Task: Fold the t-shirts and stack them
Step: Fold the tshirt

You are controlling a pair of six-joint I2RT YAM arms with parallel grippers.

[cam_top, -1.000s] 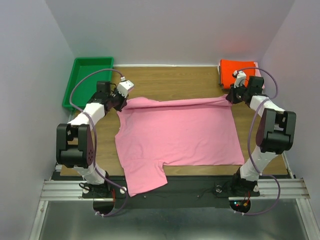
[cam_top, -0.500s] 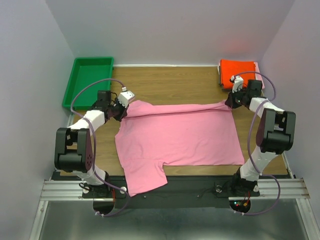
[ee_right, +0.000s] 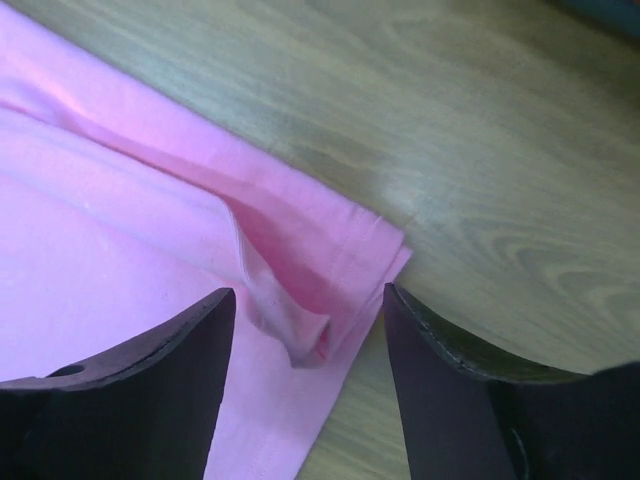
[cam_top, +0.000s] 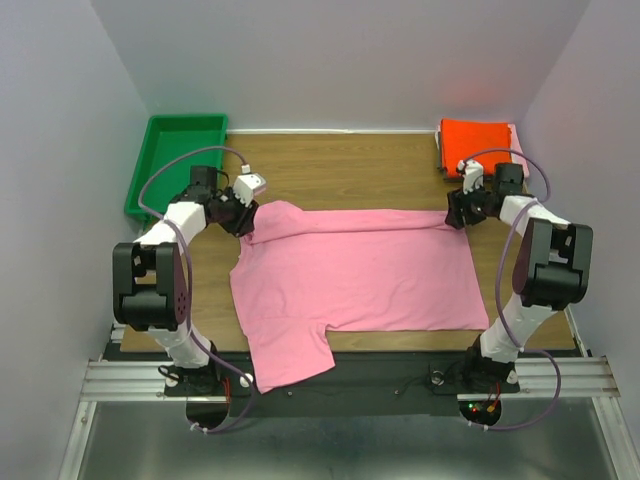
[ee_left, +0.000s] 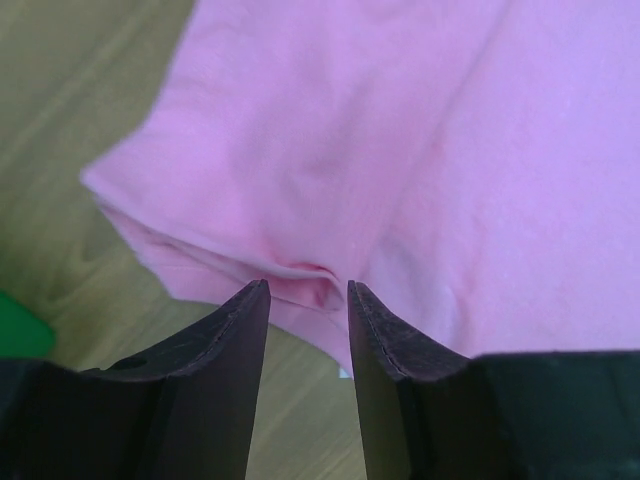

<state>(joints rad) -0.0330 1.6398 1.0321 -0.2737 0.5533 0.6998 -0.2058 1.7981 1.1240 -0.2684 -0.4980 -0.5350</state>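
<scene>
**Desk:** Top view?
**Photographer:** The pink shirt [cam_top: 355, 275] lies mid-frame on the table [cam_top: 330, 165], long axis left to right, collar end left, hem right. Its far edge is folded over. The left gripper [cam_top: 243, 215] and right gripper [cam_top: 455, 215] sit at its far corners. An orange shirt [cam_top: 478, 140] waits upper right.
**Desk:** Left wrist?
**Photographer:** Fingers [ee_left: 245, 330] spread, pinching nothing.
**Desk:** Right wrist?
**Photographer:** Fingers [ee_right: 190, 350] spread astride the hem corner. Likely next: lift clear, then fold in the near sleeve.

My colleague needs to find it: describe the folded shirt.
On the wooden table, look to the far right corner, beyond the right claw. A folded shirt lies there. It is bright orange-red, unlike the large pink shirt spread out mid-table.
</scene>
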